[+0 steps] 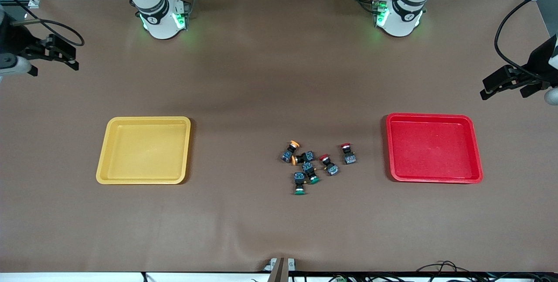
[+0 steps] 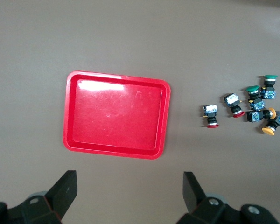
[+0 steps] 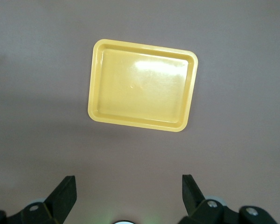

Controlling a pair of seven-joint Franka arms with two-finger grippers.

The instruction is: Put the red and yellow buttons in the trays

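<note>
Two red-capped buttons [image 1: 347, 153] [image 1: 328, 164] and two yellow-capped buttons [image 1: 290, 150] [image 1: 302, 157] lie in a loose cluster on the brown table, between the trays and closer to the red tray [image 1: 433, 147]. The yellow tray [image 1: 144, 150] sits toward the right arm's end. Both trays are empty. My left gripper [image 1: 490, 88] is open and empty, high over bare table by the red tray [image 2: 116, 114]. Its view shows the red caps [image 2: 211, 115] and yellow caps [image 2: 269, 126]. My right gripper [image 1: 72, 57] is open and empty, over bare table by the yellow tray [image 3: 142, 91].
Two green-capped switches [image 1: 310, 173] [image 1: 299, 183] lie in the same cluster, nearest the front camera, touching the others. They also show in the left wrist view [image 2: 269, 86]. The arm bases [image 1: 163, 16] [image 1: 399, 14] stand along the table's edge farthest from the camera.
</note>
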